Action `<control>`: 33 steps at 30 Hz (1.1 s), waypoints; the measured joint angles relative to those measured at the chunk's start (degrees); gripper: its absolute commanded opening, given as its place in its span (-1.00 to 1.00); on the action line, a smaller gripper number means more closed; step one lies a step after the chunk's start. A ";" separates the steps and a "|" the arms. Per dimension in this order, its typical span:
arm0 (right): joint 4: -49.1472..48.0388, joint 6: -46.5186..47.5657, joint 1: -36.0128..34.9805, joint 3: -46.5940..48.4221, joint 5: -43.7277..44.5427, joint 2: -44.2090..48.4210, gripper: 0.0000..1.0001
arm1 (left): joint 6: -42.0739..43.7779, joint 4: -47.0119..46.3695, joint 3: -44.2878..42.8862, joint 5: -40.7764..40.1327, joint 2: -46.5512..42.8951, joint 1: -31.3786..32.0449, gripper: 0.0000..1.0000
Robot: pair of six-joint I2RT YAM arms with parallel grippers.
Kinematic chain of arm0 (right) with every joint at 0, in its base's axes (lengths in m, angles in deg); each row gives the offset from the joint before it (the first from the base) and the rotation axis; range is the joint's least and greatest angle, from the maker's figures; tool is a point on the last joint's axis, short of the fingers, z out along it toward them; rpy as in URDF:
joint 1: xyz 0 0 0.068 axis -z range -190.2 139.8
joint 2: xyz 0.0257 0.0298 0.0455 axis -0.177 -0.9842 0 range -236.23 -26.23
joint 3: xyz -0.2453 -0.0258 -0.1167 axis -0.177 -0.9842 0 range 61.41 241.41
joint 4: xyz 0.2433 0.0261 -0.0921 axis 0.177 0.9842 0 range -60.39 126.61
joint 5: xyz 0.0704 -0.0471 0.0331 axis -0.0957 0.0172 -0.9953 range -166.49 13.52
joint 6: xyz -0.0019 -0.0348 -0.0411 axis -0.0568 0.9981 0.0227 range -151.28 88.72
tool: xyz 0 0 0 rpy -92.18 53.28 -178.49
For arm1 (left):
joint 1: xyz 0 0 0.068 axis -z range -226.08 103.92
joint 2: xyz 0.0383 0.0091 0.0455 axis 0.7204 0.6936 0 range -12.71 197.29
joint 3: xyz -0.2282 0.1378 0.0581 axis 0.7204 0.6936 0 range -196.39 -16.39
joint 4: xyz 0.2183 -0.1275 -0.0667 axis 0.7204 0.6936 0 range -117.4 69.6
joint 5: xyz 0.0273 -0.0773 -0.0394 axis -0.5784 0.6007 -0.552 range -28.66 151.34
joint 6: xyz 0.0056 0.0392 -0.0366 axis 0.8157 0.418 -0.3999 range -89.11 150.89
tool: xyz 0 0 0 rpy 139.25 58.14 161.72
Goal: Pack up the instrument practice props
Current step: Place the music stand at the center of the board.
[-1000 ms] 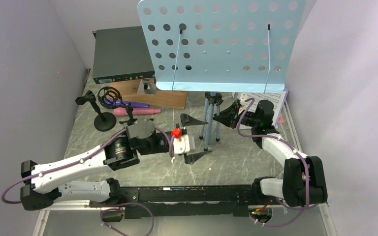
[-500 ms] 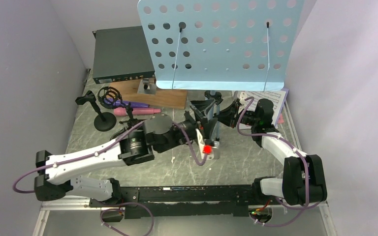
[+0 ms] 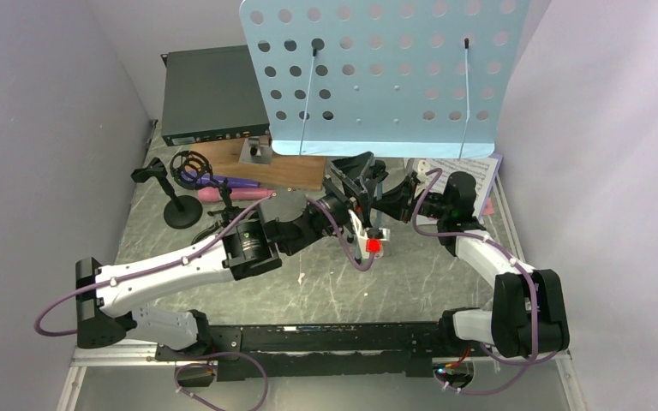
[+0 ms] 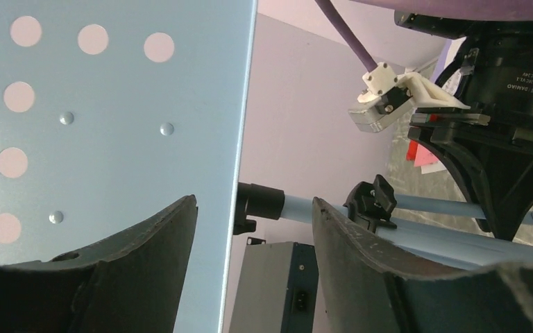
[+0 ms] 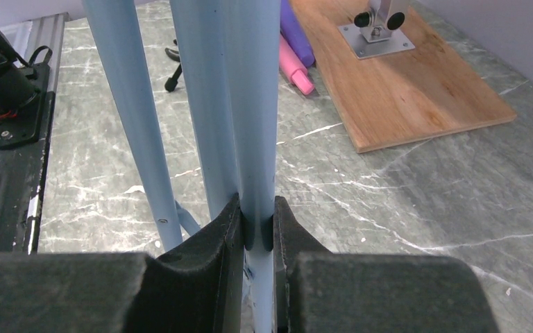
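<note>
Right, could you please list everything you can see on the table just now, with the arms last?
music stand: one, light blue, perforated, upright at rear centre
rack box: one, dark green, rear left
wooden board: one, brown, in front of the box
purple microphone: one, lying left of centre
pink microphone: one, beside the purple one
round-base mic holder: one, black, left
tripod mic holder: one, black, by the microphones
music sheets: stack, white on top, lavender and red edges, rear right
table: one, grey marbled
left gripper: open, at the lower edge of the stand's plate
right gripper: shut on a stand tube
</note>
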 measured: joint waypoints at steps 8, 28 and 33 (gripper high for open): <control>0.26 0.20 0.00 0.11 -0.04 0.00 -1.00 | -1.27 0.24 -0.24 1.05 -0.48 -3.74 0.00; -6.12 -11.89 -0.46 -1.75 -1.44 -0.02 -1.00 | 1.66 4.59 -7.78 0.87 5.31 -8.15 -1.00; -11.58 -26.86 -2.34 -3.91 1.84 1.40 -1.00 | 1.70 9.55 -17.55 0.63 12.00 -9.55 -1.00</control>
